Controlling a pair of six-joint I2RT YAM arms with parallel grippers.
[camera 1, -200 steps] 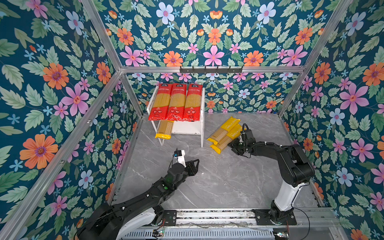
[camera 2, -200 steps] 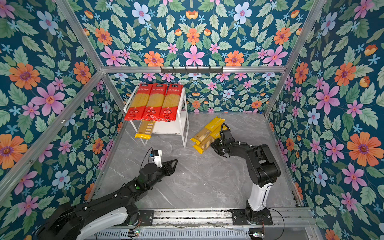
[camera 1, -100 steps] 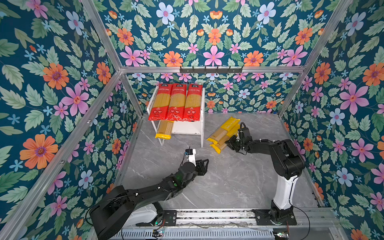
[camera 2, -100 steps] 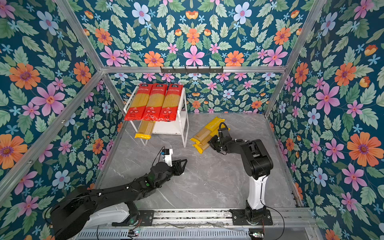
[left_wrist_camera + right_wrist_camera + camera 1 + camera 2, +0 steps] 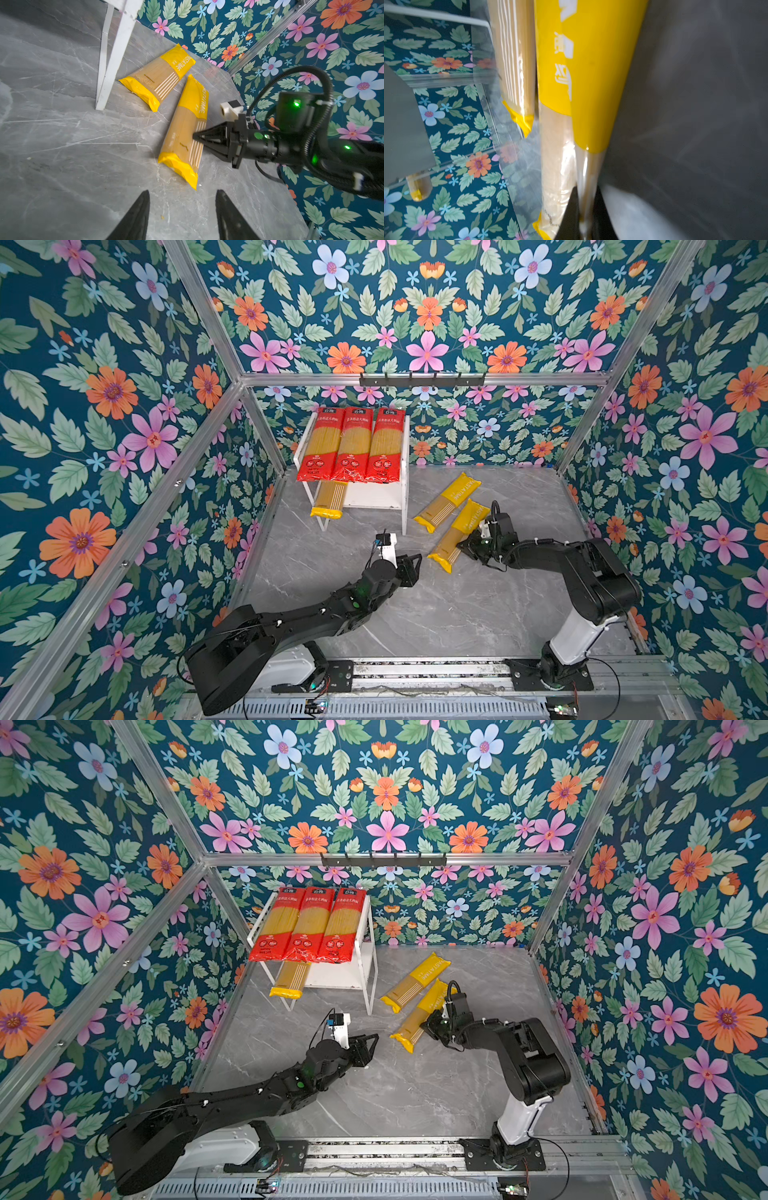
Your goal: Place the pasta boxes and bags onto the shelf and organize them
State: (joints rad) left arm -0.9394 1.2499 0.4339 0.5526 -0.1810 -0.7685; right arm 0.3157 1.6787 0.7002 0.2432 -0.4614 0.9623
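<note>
Top views both show a grey marbled bench [image 5: 457, 614] walled in floral paper, with a small white two-tier shelf [image 5: 374, 497] at the back left. Three red-ended spaghetti packs [image 5: 353, 443] lie side by side and fill its top board, their near ends overhanging. A shelved PASTATIME pack [image 5: 330, 499] lies at the left of the lower board with its yellow end poking out. The room left beside it is probably meant for the two loose yellow packs on the bench just right of the shelf. These are the farther PASTATIME pack [image 5: 446, 502] and the nearer PASTATIME pack [image 5: 457, 537], both flat, slanted and close together. The right hand [image 5: 467, 545] reaches in low from the side and is clenched on the nearer pack's long edge. A thin pinch like this seems chosen because a flat pack offers little else to hold. The left hand [image 5: 409, 568] hovers over bare bench near the shelf's front leg, released and empty, likely waiting to help. Left wrist view adds what the top views hide: the right hand's tips meet beside the striped window, and the pack appears to rest on the bench, not yet raised. Right wrist view, very close and partly blurred, shows a sliver of clear film and spaghetti caught between the black fingers [image 5: 571, 212]. How deep the grip goes cannot be told.
</note>
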